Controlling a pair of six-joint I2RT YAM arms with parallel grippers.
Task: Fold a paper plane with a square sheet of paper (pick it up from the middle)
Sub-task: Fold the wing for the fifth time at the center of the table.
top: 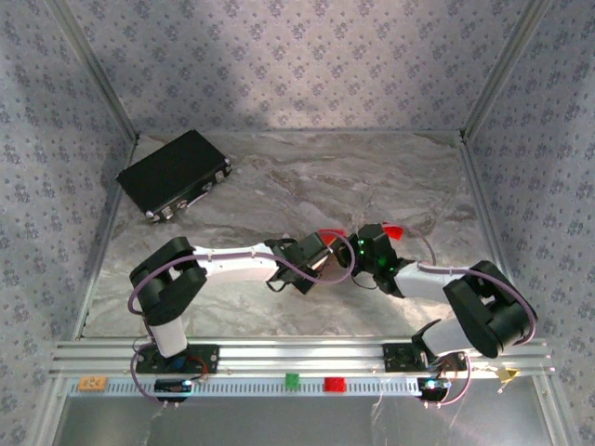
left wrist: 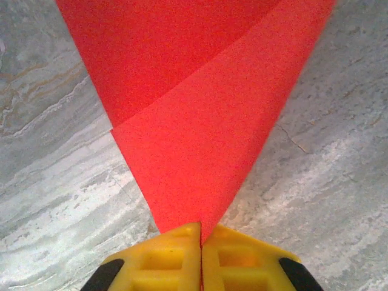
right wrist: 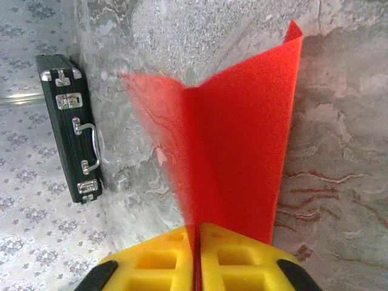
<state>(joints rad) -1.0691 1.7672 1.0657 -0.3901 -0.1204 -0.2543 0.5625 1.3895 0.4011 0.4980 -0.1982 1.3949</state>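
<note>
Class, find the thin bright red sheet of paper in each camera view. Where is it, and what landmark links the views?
Top external: thin bright red sheet of paper, near centre.
Left wrist: the sheet, upper middle, narrowing downward.
Right wrist: the sheet, centre, standing folded.
Shared landmark: grey marbled table beneath it.

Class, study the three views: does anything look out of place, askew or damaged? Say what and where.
Nothing is damaged or spilled. The black case lies askew at the far left of the table. The red sheet, pinched by the left gripper and the right gripper, is bent mid-fold.
</note>
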